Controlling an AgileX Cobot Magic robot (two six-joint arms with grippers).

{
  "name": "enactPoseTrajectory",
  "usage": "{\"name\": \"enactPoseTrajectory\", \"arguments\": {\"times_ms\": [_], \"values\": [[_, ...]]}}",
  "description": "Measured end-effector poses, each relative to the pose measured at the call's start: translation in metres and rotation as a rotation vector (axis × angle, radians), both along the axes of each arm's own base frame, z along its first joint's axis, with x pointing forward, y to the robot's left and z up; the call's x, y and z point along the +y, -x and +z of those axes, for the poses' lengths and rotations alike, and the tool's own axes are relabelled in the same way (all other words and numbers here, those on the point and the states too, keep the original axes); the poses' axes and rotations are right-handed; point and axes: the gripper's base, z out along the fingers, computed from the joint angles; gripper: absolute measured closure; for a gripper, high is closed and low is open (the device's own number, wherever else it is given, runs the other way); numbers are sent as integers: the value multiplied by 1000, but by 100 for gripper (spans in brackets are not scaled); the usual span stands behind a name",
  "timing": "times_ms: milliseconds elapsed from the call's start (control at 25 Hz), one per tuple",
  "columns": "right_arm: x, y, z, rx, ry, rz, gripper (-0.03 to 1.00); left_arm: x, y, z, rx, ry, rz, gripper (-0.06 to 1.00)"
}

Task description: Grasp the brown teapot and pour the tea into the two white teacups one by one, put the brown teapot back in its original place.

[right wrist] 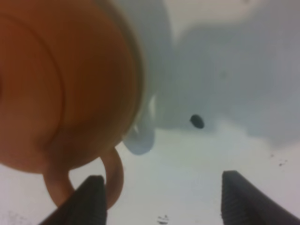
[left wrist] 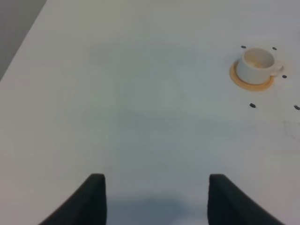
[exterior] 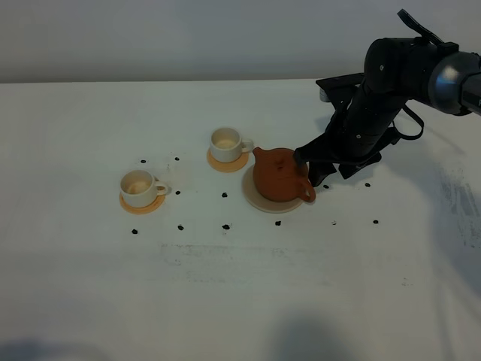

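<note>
The brown teapot [exterior: 278, 174] sits upright on its original place, the beige disc [exterior: 259, 201], at mid-table. My right gripper [exterior: 312, 171] hovers at the teapot's right side, jaws wide open. In the right wrist view the teapot [right wrist: 61, 84] fills one side, and its loop handle [right wrist: 112, 176] lies just beside one fingertip [right wrist: 91, 199], not clamped. The two white teacups [exterior: 225, 141] [exterior: 139, 186] stand on orange coasters to the left of the teapot. My left gripper [left wrist: 157, 199] is open over bare table, with one teacup [left wrist: 257, 64] far ahead of it.
Small black marks [exterior: 225, 226] dot the white table [exterior: 248, 301] around the cups and teapot. The right arm's dark body [exterior: 383, 98] rises toward the back right. A dark table edge [left wrist: 14, 28] shows in the left wrist view.
</note>
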Motion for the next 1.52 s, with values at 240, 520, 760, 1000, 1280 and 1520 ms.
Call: {"name": "enactPoseTrajectory", "arguments": {"times_ms": [240, 520, 760, 1000, 1280, 1520], "values": [[7, 5, 0, 18, -10, 27, 45, 0, 0, 0, 0, 0, 0, 45], [11, 7, 1, 26, -23, 39, 45, 0, 0, 0, 0, 0, 0, 45], [-2, 7, 32, -45, -13, 23, 45, 0, 0, 0, 0, 0, 0, 45], [6, 24, 77, -105, -65, -21, 45, 0, 0, 0, 0, 0, 0, 45], [25, 56, 119, -195, -101, 34, 45, 0, 0, 0, 0, 0, 0, 45], [22, 90, 169, -307, -71, 99, 45, 0, 0, 0, 0, 0, 0, 45]]}}
